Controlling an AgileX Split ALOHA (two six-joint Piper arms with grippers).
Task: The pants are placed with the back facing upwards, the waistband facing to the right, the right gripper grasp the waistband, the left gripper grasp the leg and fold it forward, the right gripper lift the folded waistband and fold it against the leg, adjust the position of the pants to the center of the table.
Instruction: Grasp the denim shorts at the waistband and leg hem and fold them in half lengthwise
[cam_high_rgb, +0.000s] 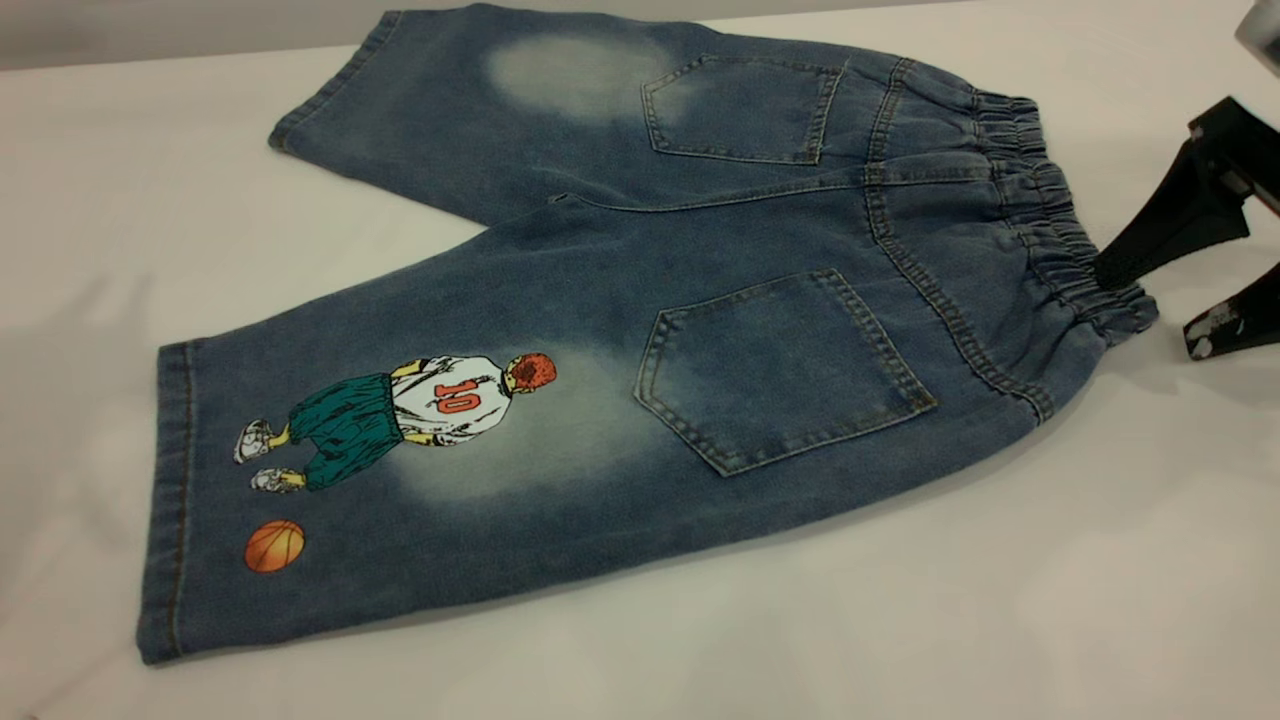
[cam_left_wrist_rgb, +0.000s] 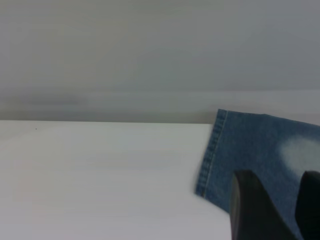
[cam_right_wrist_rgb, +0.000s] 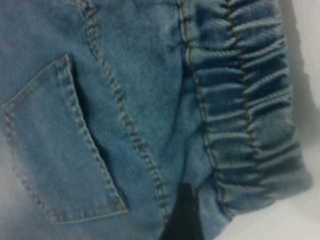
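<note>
Worktop (cam_high_rgb: 1000, 600): white, carrying the pants.
Leg (cam_high_rgb: 330, 480): nearest, printed with player and basketball, flat, hem to the left.
Pants (cam_high_rgb: 700, 300): spread back up, two patch pockets showing, nothing seen in them; waistband to the right.
Right hand (cam_high_rgb: 1135, 295): fingers parted, one over the waistband, one beside it on the worktop.
Left hand (cam_left_wrist_rgb: 272, 210): short of the plain leg, fingers apart, gripping nothing.
</note>
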